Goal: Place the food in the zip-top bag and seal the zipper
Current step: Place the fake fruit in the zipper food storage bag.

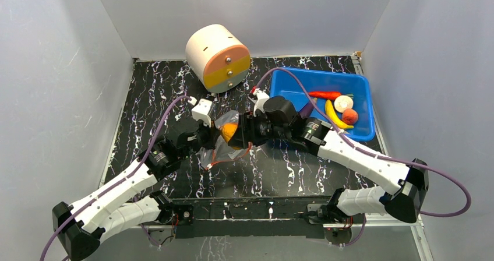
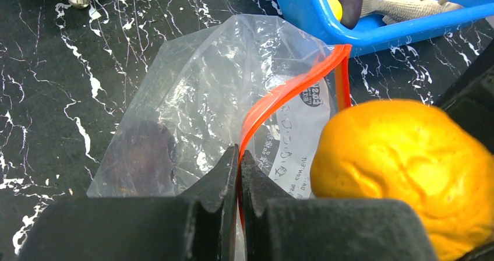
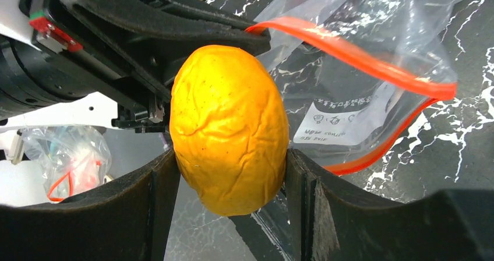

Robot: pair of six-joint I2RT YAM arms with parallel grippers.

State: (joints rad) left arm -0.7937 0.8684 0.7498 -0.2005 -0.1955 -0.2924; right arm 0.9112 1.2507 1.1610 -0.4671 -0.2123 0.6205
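Note:
The zip-top bag (image 2: 204,92) is clear and crinkly and lies mid-table, its mouth lifted. My left gripper (image 2: 239,156) is shut on the red-orange zipper (image 2: 291,86) strip, holding one lip up. A dark purplish piece (image 2: 140,159) shows through the film inside the bag. My right gripper (image 3: 230,176) is shut on a wrinkled orange-yellow food piece (image 3: 228,121) right at the bag's mouth (image 3: 361,57). From above, the orange piece (image 1: 229,131) sits between the left gripper (image 1: 211,137) and the right gripper (image 1: 237,134), over the bag (image 1: 224,153).
A blue bin (image 1: 355,80) at the back right holds a carrot (image 1: 324,95), a banana (image 1: 335,116), a white round piece (image 1: 343,102) and a red one (image 1: 350,116). A cream-and-orange cylinder (image 1: 217,57) lies at the back. White walls enclose the table.

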